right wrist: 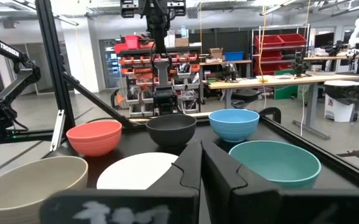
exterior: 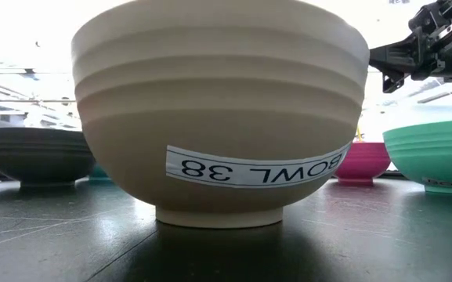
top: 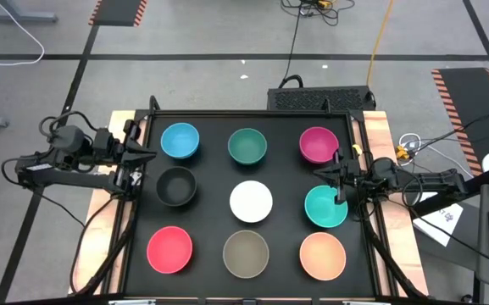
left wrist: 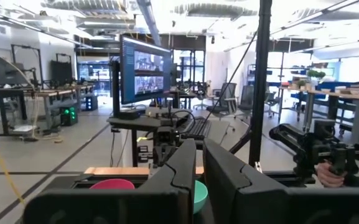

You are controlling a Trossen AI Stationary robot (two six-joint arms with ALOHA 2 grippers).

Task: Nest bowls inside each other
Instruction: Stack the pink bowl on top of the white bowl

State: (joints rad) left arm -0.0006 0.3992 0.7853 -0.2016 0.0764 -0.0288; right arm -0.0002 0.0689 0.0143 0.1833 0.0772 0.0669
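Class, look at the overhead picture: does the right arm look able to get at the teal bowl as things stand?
Probably yes. The right gripper hangs just over the teal bowl at its rim, fingers shut. Nothing lies between them, and the neighbouring magenta bowl and peach bowl stand apart from it.

Nine bowls [top: 251, 202], upright, unnested, in three rows; teal bowl [top: 324, 207] just beneath the right jaws.
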